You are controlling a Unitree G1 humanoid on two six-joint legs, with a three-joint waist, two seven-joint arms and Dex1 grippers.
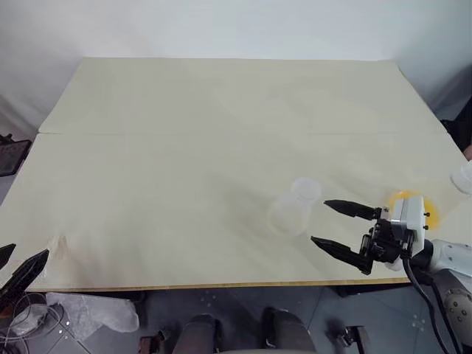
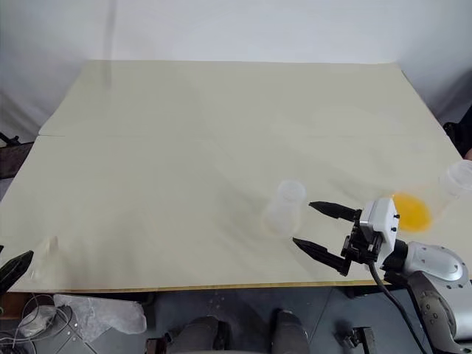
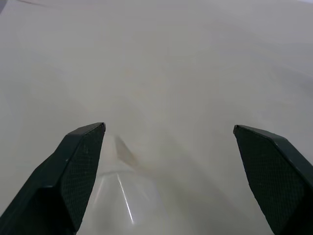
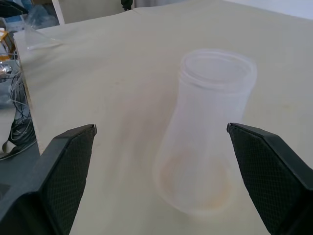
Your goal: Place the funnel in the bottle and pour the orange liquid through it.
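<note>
Clear, wide-mouthed, upright bottle (image 4: 205, 132)

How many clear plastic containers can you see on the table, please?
2: the bottle standing before the right gripper and the container of orange liquid behind that gripper.

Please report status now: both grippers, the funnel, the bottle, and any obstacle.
Left gripper open, over funnel at table edge. Right gripper open, facing upright bottle, not touching. Orange liquid behind right gripper. Nothing between.
</note>
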